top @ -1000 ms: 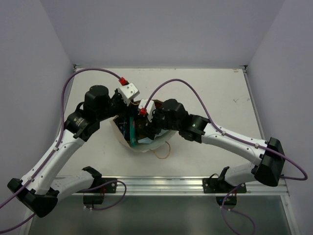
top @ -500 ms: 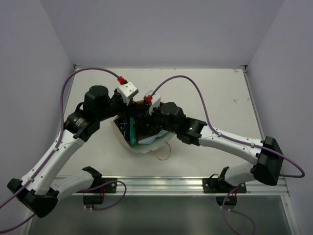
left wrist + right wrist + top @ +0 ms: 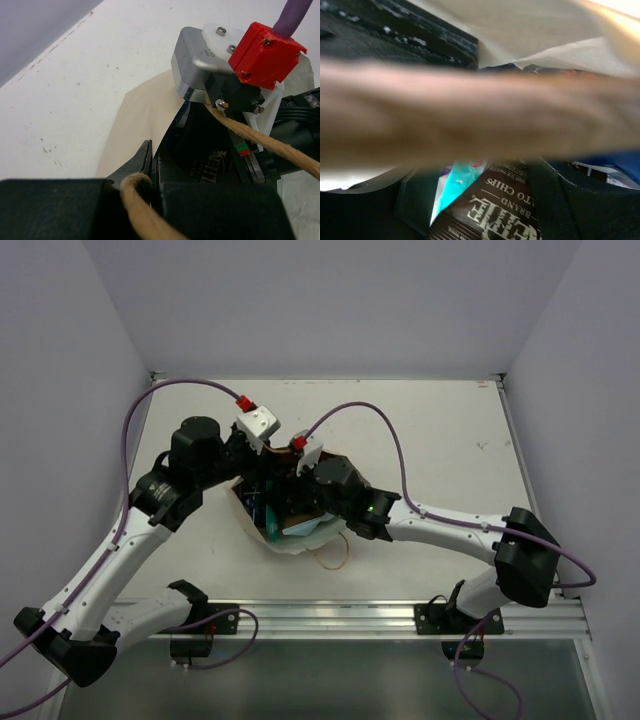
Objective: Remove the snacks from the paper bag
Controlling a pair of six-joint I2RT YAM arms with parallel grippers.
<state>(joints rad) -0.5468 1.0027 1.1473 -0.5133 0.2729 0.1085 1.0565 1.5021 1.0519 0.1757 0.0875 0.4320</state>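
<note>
Two pincers crowd the paper bag (image 3: 285,543) at the centre of the overhead frame. No snack lies out on the tabletop (image 3: 430,430), so the emptying looks barely begun. Only the left wrist view shows the left pincer (image 3: 150,170) clamped on a twisted handle (image 3: 134,192). Only the right wrist view shows the right pincer (image 3: 485,200) inside the bag, jaws spread and empty, over a brown packet (image 3: 505,220) and a teal packet (image 3: 455,185).

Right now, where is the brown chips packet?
Brown chips packet lies bottom centre of right wrist view, inside the paper bag, teal packet beside it.
</note>
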